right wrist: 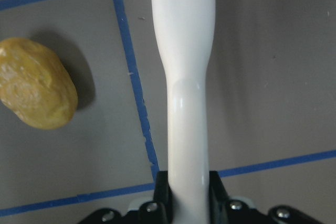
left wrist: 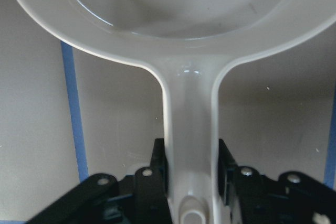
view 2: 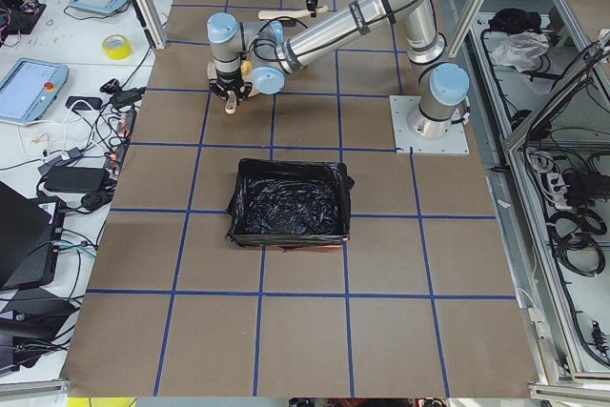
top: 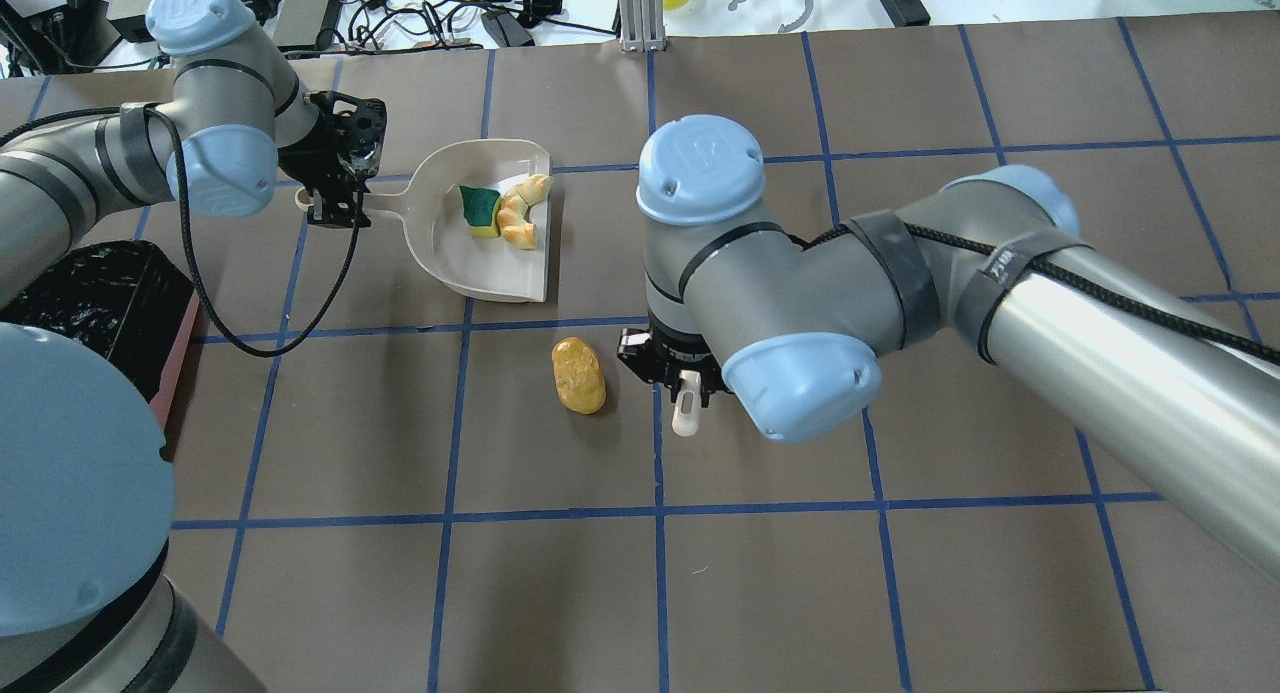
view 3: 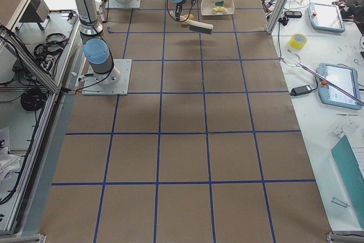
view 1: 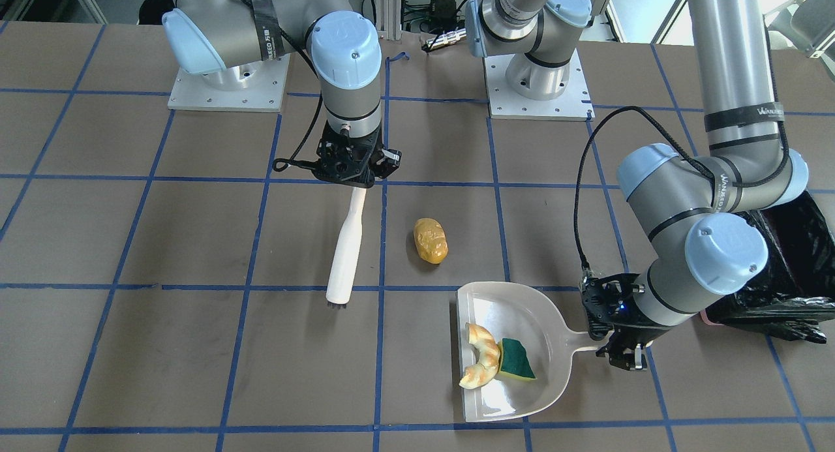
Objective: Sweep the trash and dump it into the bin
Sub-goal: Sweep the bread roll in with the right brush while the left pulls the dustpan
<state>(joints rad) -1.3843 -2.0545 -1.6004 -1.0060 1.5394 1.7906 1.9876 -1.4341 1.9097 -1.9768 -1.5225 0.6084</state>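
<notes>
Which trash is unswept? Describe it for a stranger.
Find the beige plastic dustpan on the brown table. Beside the white-handled brush lies a yellow-brown potato-like lump. Unlike the tan croissant-like piece and green sponge wedge, it is outside the pan.

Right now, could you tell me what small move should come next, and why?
Probably the right gripper should sweep its brush into the potato-like lump, toward the dustpan: that lump alone lies outside it; the croissant piece and sponge lie inside.
</notes>
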